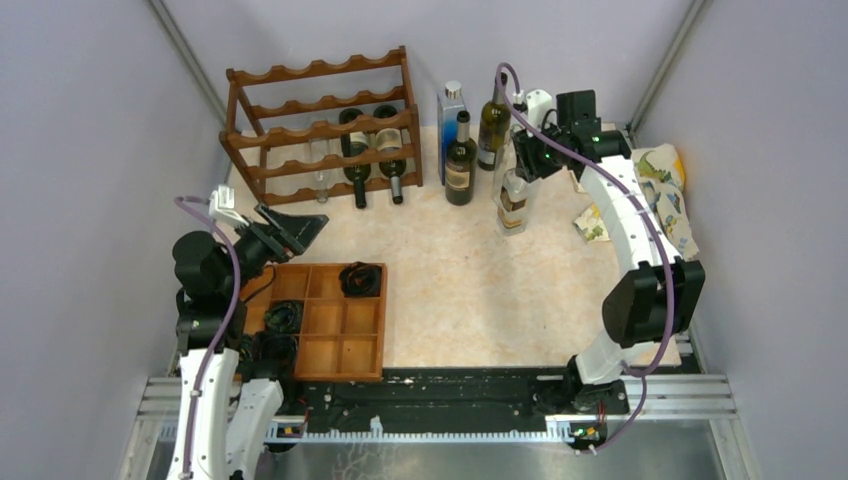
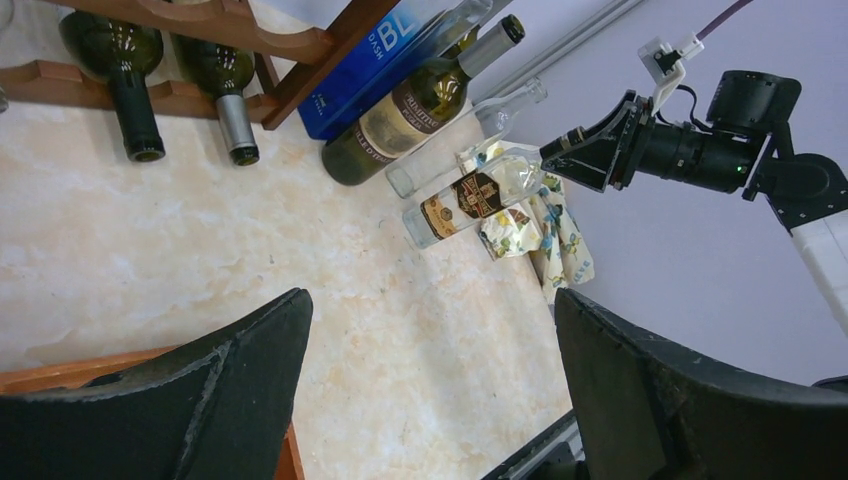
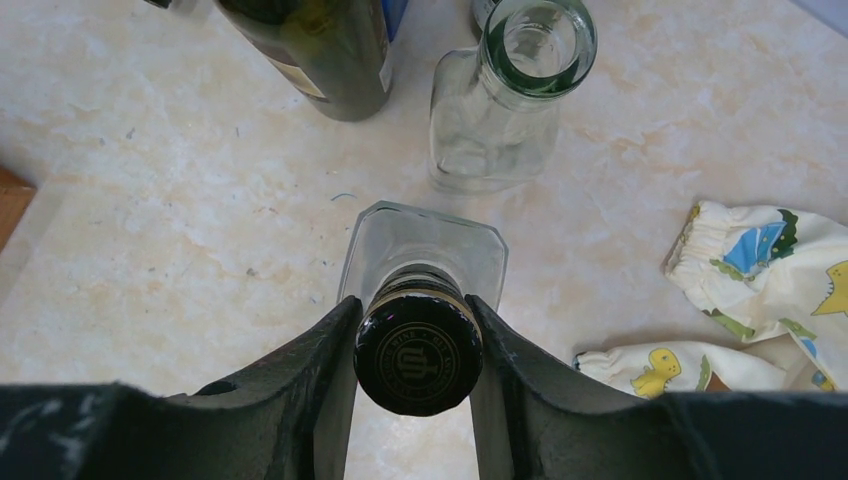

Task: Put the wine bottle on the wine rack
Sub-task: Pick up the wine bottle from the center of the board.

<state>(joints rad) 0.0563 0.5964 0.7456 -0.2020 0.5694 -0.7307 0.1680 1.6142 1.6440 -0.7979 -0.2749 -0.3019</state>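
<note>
The wine bottle (image 1: 513,200) is clear glass with a dark label and a black cap, and it stands upright on the table at the back right. My right gripper (image 1: 520,160) comes down over its neck. In the right wrist view the fingers (image 3: 330,370) are on both sides of the black cap (image 3: 418,352), and the right gripper (image 3: 413,308) is still closing on the bottle (image 3: 420,240). The reddish-brown wine rack (image 1: 320,130) stands at the back left with dark bottles lying in it. My left gripper (image 1: 290,228) hangs open over the table's left side, its fingers (image 2: 250,380) wide apart with nothing between them.
Two dark bottles (image 1: 461,160), (image 1: 493,125) and a blue one (image 1: 450,110) stand beside the wine bottle. An empty clear bottle (image 3: 510,100) stands just beyond it. A printed cloth (image 1: 665,190) lies at the right. A wooden compartment tray (image 1: 330,320) sits at the front left.
</note>
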